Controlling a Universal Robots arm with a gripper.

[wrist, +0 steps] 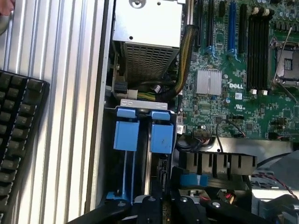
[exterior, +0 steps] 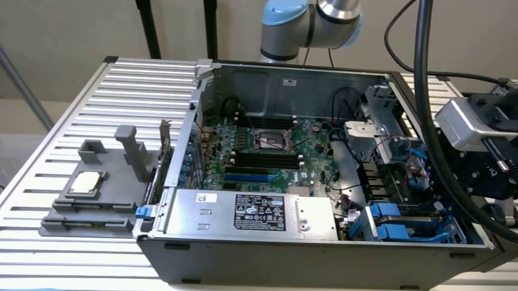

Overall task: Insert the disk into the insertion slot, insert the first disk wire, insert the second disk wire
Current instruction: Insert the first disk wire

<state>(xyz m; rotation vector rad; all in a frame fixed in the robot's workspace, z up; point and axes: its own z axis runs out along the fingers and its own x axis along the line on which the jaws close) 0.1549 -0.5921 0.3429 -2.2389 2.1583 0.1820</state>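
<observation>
hovering just above the insertion slot, the gripper is closed, the disk is judged seated, and both wire insertions are judged left.

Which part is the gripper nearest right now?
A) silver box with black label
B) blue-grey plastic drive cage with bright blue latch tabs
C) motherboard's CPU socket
B: the wrist view puts the gripper right at the blue-grey plastic drive cage with bright blue latch tabs.

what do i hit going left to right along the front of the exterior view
grey fixture holding a chip → silver box with a black label → insertion slot with blue tabs → silver camera housing on the arm
</observation>
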